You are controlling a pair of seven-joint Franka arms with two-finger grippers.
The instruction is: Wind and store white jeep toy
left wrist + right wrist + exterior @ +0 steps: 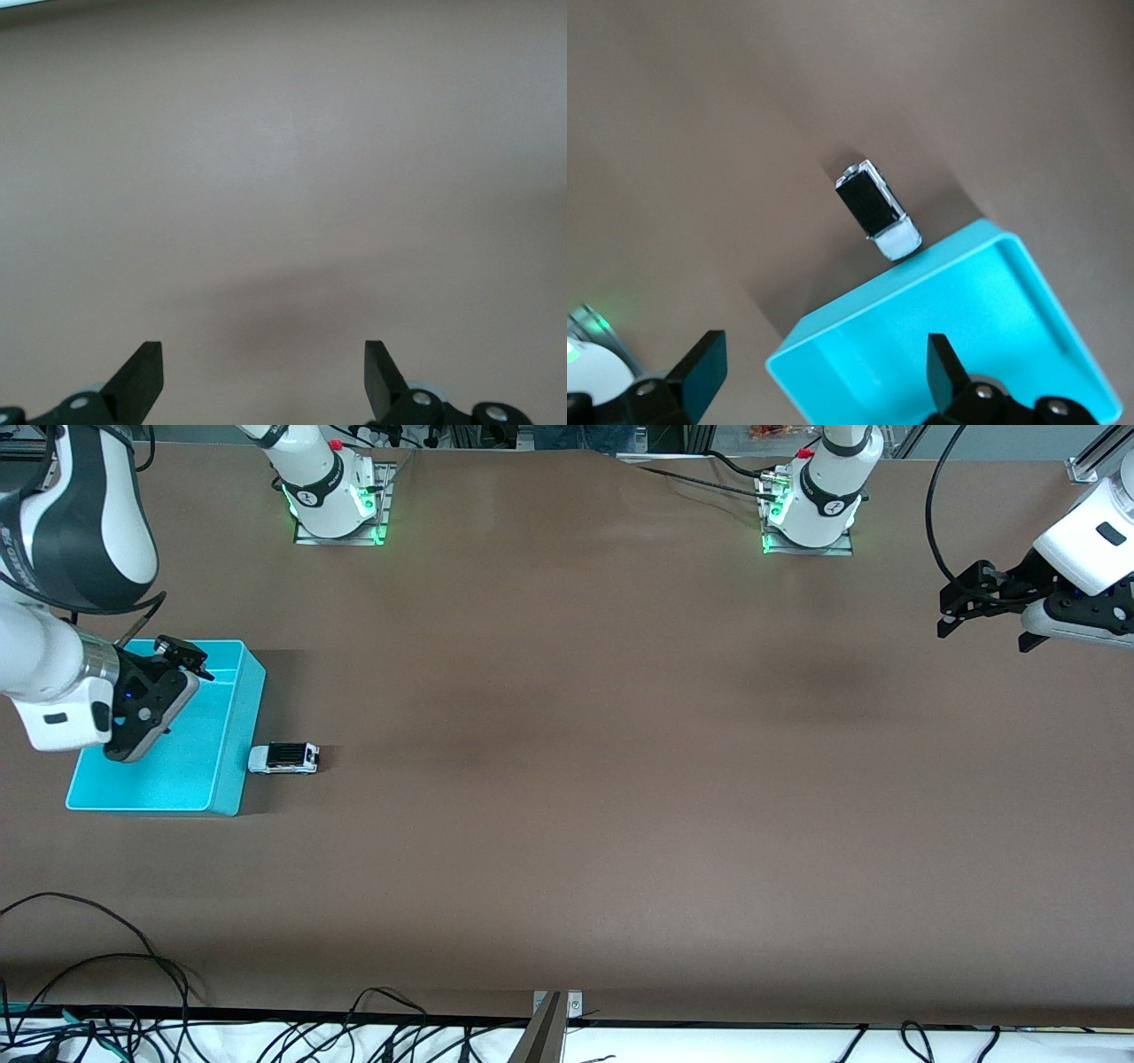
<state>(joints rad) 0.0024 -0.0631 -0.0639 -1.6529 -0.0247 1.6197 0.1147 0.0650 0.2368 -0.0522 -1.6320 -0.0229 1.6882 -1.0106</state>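
Brown table [567, 779]: white jeep toy [283, 758], black roof, touching cyan bin [232, 726]; both hands apart.

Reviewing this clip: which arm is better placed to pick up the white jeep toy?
The right arm. Its end effector hangs open over the cyan bin, right beside the white jeep toy on the table. The left end effector waits, open, over bare table at the left arm's end.
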